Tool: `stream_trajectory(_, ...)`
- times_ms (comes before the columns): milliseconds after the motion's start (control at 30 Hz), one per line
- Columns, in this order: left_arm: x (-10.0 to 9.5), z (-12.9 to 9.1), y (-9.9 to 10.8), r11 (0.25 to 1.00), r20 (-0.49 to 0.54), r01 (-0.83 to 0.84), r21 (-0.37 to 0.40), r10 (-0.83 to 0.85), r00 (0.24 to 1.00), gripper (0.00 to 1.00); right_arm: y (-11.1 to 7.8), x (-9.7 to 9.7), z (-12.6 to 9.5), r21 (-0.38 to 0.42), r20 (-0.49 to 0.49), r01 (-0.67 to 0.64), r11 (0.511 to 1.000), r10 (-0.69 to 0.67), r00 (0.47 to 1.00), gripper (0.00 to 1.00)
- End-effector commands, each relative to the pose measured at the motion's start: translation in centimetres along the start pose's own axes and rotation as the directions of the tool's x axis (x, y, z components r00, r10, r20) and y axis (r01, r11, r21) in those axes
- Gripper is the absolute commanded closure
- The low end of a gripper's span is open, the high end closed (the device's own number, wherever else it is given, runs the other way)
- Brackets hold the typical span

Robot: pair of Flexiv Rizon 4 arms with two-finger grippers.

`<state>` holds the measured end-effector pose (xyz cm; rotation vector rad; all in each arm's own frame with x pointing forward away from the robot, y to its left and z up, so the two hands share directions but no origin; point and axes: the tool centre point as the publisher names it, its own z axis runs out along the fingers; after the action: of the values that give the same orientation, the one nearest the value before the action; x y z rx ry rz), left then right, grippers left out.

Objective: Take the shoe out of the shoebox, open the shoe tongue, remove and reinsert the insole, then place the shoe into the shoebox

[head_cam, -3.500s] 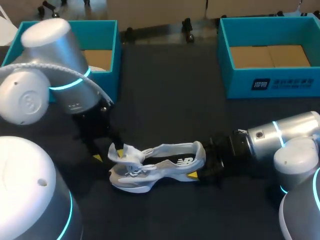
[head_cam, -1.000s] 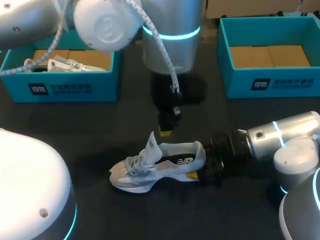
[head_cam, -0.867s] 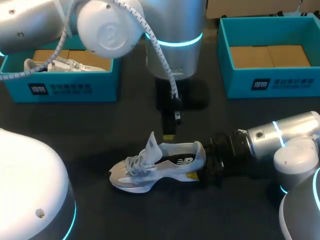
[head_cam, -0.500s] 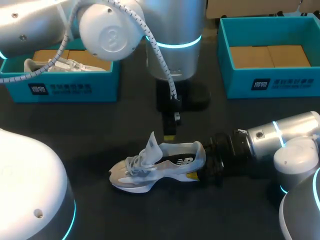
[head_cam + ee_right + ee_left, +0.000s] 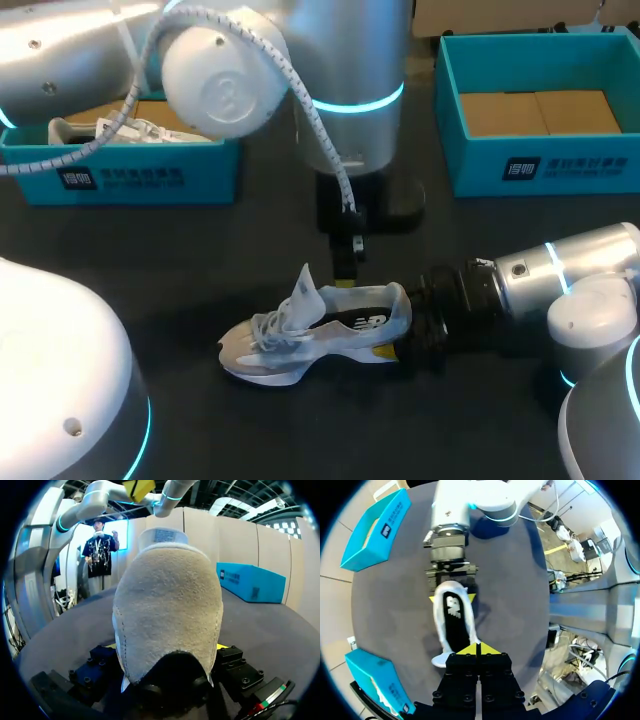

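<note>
- The left gripper (image 5: 344,268) had let go of the tongue (image 5: 303,288) and swung across, then sunk toward the sneaker's (image 5: 310,335) opening — tongue raised, insole (image 5: 453,614) seemingly next.
- Its yellow tips were pressed together, holding nothing, just above the collar.
- The right gripper (image 5: 452,598) clamped the heel; the sneaker stood on the black table (image 5: 300,430).
</note>
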<state>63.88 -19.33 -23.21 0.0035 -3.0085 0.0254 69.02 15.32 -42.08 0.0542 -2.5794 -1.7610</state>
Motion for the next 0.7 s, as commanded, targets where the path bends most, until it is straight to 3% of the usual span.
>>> stream_trajectory(33,-1.0,2.2,-1.0,1.000,-0.024,-0.001,0.006,0.002,1.000,1.00,0.0,-0.1,0.2,0.003,0.001,-0.001,1.000,0.001,1.000,1.00)
stream_trajectory(467,-2.6,6.6,-0.3,0.999,0.003,-0.035,0.013,0.035,0.999,1.00,0.0,-0.1,0.2,0.003,0.001,-0.001,1.000,0.001,1.000,1.00)
stream_trajectory(700,-2.6,6.8,-0.1,1.000,0.011,-0.025,-0.010,0.025,1.000,1.00,0.0,-0.1,0.2,0.003,0.001,-0.001,1.000,0.001,1.000,1.00)
